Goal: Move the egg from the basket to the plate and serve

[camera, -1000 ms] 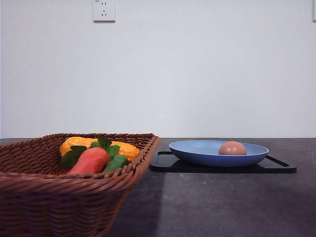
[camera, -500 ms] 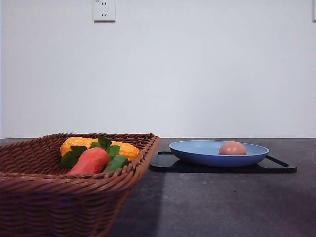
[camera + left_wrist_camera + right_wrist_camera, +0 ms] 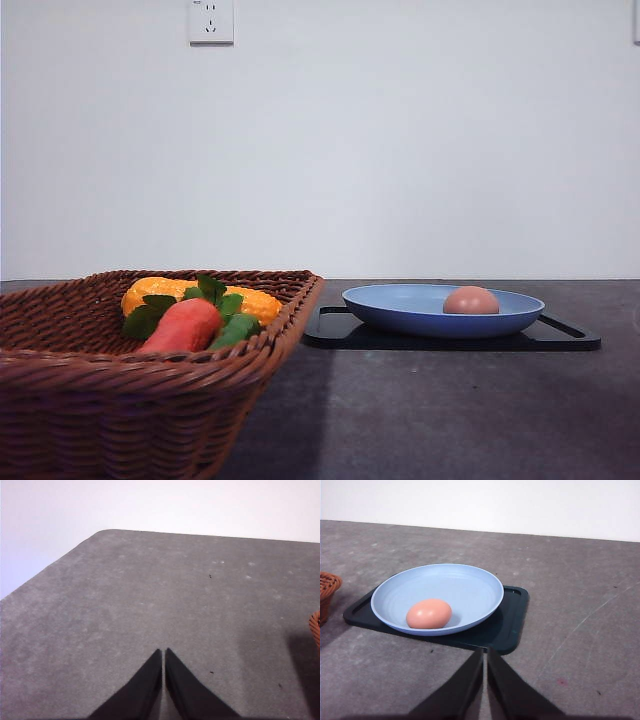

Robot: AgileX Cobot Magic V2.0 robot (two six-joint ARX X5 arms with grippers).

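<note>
Looking across the worktop (image 3: pixel 450 420), we see the egg (image 3: pixel 429 613) lying in the plate (image 3: pixel 470 587) on the black tray (image 3: pixel 512 620), with both the left claw (image 3: pixel 163 652) and right claw (image 3: pixel 485 651) closed and empty.

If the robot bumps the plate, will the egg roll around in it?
Probably yes. The egg is smooth and rounded and lies loose on its side in the plate, so a bump would likely set it rolling. The plate's raised rim should mostly keep it in, though it is shallow. The plate sits on a black tray, so it might slide too.
</note>
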